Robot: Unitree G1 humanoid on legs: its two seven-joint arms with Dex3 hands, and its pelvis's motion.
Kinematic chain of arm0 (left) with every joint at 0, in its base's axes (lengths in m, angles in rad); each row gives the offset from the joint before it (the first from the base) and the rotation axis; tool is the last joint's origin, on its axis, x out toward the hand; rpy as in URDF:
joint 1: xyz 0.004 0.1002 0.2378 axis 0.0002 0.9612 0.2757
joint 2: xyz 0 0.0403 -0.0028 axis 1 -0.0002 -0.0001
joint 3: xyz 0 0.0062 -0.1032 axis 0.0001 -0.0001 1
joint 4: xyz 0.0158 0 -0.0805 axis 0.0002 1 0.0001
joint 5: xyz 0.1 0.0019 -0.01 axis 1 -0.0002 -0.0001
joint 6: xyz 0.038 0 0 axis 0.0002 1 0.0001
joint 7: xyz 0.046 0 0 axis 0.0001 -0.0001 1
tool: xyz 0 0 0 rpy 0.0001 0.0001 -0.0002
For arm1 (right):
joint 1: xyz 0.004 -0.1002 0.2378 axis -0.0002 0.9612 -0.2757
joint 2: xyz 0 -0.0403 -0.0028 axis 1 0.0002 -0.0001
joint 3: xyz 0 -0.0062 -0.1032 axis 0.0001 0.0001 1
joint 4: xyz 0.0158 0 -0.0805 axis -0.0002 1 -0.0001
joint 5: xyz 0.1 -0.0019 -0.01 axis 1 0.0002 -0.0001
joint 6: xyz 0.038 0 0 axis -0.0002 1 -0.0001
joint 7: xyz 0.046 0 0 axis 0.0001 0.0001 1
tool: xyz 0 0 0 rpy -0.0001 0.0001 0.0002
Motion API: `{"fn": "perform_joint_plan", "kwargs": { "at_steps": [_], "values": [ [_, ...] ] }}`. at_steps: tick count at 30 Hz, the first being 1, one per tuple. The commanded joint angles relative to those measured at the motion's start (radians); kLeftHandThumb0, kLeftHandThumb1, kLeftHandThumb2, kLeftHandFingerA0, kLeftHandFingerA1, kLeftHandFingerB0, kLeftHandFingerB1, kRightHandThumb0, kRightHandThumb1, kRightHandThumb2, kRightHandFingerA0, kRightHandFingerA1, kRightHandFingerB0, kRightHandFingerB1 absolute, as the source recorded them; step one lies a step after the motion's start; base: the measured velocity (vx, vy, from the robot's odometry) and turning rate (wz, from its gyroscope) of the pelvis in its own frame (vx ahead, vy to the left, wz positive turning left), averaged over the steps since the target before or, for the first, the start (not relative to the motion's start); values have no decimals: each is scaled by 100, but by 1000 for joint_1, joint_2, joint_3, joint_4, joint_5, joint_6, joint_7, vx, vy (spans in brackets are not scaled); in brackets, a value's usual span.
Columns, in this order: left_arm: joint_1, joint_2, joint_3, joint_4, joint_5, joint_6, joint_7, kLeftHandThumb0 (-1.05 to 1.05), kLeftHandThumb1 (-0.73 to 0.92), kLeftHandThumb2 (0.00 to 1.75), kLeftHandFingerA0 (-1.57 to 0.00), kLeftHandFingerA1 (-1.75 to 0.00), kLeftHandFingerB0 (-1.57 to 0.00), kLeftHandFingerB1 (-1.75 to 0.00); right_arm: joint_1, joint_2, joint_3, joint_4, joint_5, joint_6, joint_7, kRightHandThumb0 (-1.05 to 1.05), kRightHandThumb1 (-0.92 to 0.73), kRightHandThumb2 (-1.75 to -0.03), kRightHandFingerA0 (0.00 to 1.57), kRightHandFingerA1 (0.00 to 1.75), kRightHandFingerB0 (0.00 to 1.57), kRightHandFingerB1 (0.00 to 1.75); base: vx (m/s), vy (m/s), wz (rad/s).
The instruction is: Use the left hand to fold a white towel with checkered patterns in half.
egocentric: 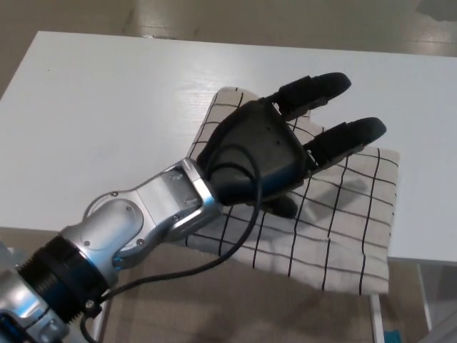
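the checkered towel [335, 229] is lying on the white table [107, 114], spread toward the table's near right part, and its near edge is hanging over the table's front edge. it is white with thin dark grid lines, and it is showing soft wrinkles across the cloth. its far left corner is lying up near the middle of the table, while its right side is reaching toward the table's right end. how many layers it is lying in cannot be told from this view.

the left arm is coming in from the lower left, silver at the forearm and black at the wrist, with a thin black cable [214, 264] looping beneath it. the left hand [264, 153] is hovering over the towel's left half, hiding much of the cloth under it. its two thick fingers [346, 139] are stretching out straight and apart, pointing toward the far right, and they are gripping nothing. whether the palm is touching the cloth cannot be told, though the hand is casting a dark shadow on the towel just below it.

beyond the table, a pale floor [250, 21] is showing at the top.
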Motion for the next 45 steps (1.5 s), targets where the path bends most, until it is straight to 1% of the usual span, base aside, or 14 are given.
{"fn": "perform_joint_plan", "kwargs": {
  "at_steps": [1, 12, 19, 20, 24, 25, 26, 27, 28, 30, 31, 32, 39, 45],
  "values": [
    [68, -106, -12, -36, -272, 290, -781, -101, 57, 67, 0, 0, 0, -12, 24, 4, 2, -38, 12, 29, 9, -38, -67, -60, 30, 33, 32, 34, 0, 0, 0],
    [-31, -89, 195, -165, -496, 381, -846, -99, 59, 63, 0, 0, 0, -13, 31, 3, 2, -10, -11, -1, -15, -40, -67, -63, 32, 34, 35, 36, 0, 0, 0],
    [-72, 58, 467, -426, -745, 384, -827, -99, 57, 67, 0, -1, 0, -23, 40, 5, -6, -24, 17, 21, 5, -41, -67, -62, 32, 34, 36, 36, 0, 0, 0],
    [-54, 71, 512, -473, -791, 383, -819, -83, 45, 90, 0, 0, -3, -17, 40, 0, -4, -20, 9, 16, 3, -40, -66, -63, 32, 34, 36, 36, 0, 0, 0],
    [22, 126, 628, -602, -940, 369, -814, -85, 48, 69, -1, -12, -11, -29, 48, -15, -3, -19, 1, 21, 10, -43, -66, -62, 32, 34, 35, 36, 0, 0, 0],
    [53, 144, 660, -637, -976, 356, -811, -69, 43, 85, -3, -16, -7, -41, 48, -18, -3, -16, -2, 21, 9, -41, -67, -62, 32, 33, 36, 35, 0, 0, 0],
    [144, 186, 741, -730, -1062, 332, -804, -31, 22, 85, -7, -51, -8, -49, 55, -23, 0, -18, -7, 32, 12, -47, -48, -82, 24, 46, 28, 48, 0, 0, 0],
    [174, 198, 765, -758, -1090, 325, -803, -31, 22, 85, -7, -51, -8, -49, 58, -24, 1, -19, -7, 36, 13, -47, -48, -82, 24, 46, 28, 48, 0, 0, 0],
    [220, 210, 797, -789, -1137, 313, -803, -61, 49, 56, -30, -31, -32, -33, 58, -26, 1, -22, -9, 41, 13, -47, -48, -82, 24, 46, 28, 48, 0, 0, 0],
    [320, 233, 864, -849, -1242, 293, -812, -64, 42, 76, -31, -43, -30, -42, 67, -29, 2, -30, -12, 48, 15, -46, -48, -82, 23, 46, 28, 48, 0, 0, 0],
    [409, 248, 925, -890, -1345, 287, -828, -63, 41, 64, -37, -39, -37, -38, 70, -32, 3, -36, -11, 59, 18, -41, -67, -61, 32, 33, 34, 34, 0, 0, 0],
    [570, 253, 1017, -937, -1485, 241, -848, -52, 46, 55, -41, -35, -46, -35, 73, -33, 4, -39, -14, 60, 17, -42, -67, -61, 31, 33, 33, 34, 0, 0, 0],
    [995, 228, 1294, -1005, -1735, 175, -994, -55, 46, 54, -46, -36, -49, -35, 60, -35, -1, -25, -13, 57, 9, -42, -67, -60, 30, 33, 33, 34, 0, 0, 0],
    [1364, 95, 1384, -883, -1894, 127, -1233, -54, 44, 54, -49, -37, -52, -36, 52, -33, -9, -10, -4, 55, 6, -41, -67, -61, 31, 33, 33, 34, 0, 0, 0]
  ]
}}
